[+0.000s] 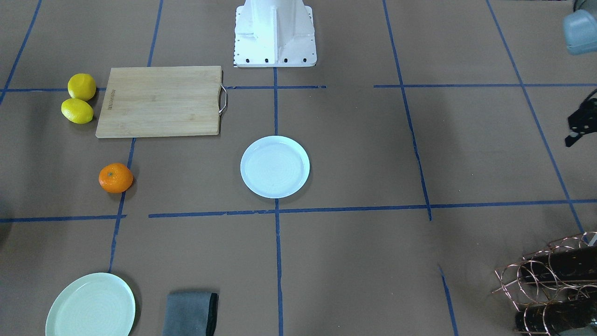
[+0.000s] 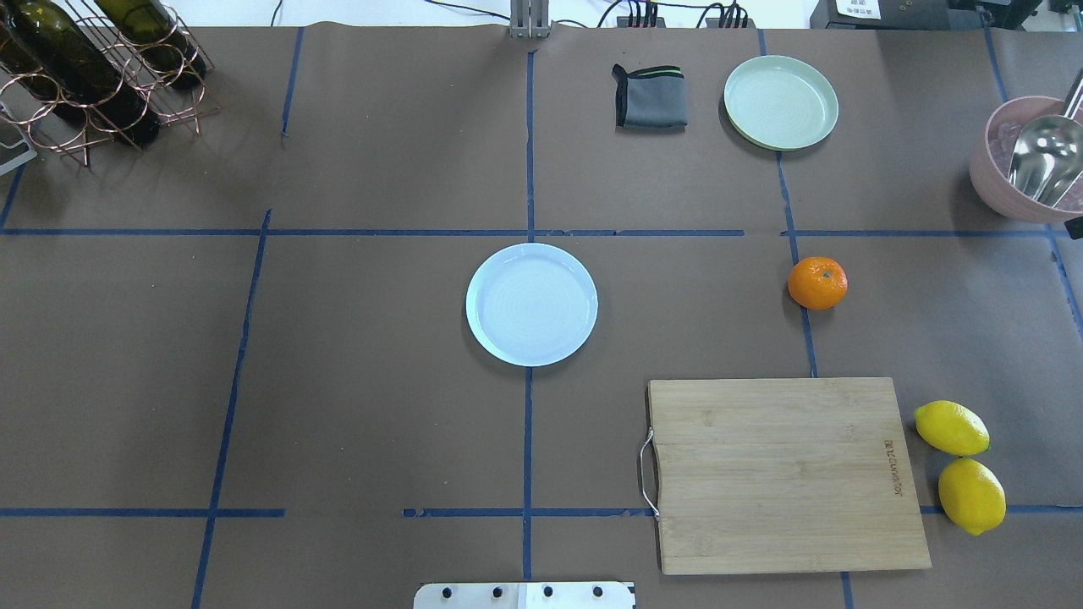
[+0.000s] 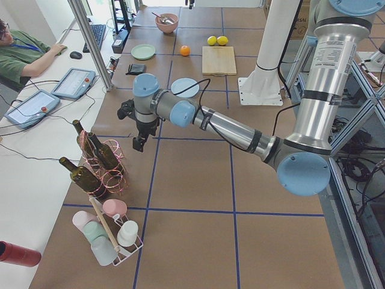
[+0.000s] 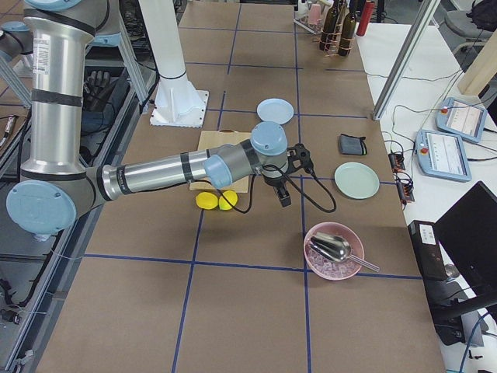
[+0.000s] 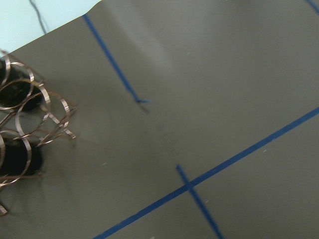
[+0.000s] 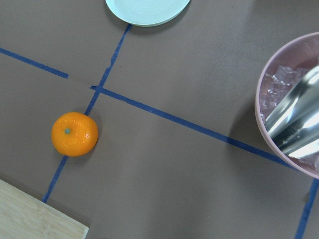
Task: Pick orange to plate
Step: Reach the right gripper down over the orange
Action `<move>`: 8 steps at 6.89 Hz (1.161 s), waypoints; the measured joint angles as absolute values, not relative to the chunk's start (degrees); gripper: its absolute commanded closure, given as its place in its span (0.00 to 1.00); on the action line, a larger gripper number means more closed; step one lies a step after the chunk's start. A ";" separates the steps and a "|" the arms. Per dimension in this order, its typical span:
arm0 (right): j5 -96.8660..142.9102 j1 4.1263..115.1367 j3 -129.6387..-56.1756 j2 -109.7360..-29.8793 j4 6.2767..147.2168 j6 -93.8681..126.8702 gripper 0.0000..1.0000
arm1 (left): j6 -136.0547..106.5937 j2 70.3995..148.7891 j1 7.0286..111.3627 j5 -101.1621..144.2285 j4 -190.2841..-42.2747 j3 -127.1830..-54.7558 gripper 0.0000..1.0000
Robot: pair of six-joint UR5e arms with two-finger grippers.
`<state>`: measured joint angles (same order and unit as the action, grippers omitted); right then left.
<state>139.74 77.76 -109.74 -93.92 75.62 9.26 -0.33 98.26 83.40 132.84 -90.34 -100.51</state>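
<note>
The orange lies on the brown table, on a blue tape line, right of centre in the overhead view. In the right wrist view the orange sits lower left, with no fingers showing. The pale bluish-white plate rests bare at the table's middle. My right gripper hovers above the table between the lemons and the mint plate; it is open. My left gripper hangs beside the wine rack, far from both; it is also open. In the front-facing view the left gripper is cropped by the edge.
A wooden cutting board lies near the robot's base, with two lemons beside it. A mint-green plate and a folded grey cloth sit at the far side. A pink bowl holding a metal scoop stands at the right edge.
</note>
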 measured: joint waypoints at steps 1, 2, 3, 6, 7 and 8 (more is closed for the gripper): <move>138.56 75.48 -109.85 -92.22 75.66 12.64 0.00 | 1.60 95.79 86.99 133.56 -89.14 -98.74 0.00; 137.27 73.08 -109.97 -90.56 75.69 16.21 0.00 | 4.69 92.61 89.17 133.83 -88.56 -97.87 0.00; 135.48 70.51 -110.00 -88.95 75.75 20.19 0.00 | 6.96 89.55 90.10 133.91 -88.20 -97.85 0.00; 124.18 58.37 -109.42 -84.57 75.43 32.90 0.00 | 8.17 85.71 90.54 133.75 -88.26 -98.22 0.00; 119.90 54.26 -108.89 -82.91 75.31 36.86 0.00 | 8.18 85.57 90.55 133.75 -88.33 -98.31 0.00; 116.04 50.75 -108.38 -82.09 75.26 39.35 0.00 | 8.18 85.52 90.58 133.81 -88.40 -98.36 0.00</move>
<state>116.04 50.75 -108.38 -82.09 75.26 39.35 8.18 85.52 90.58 133.81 -88.40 -98.36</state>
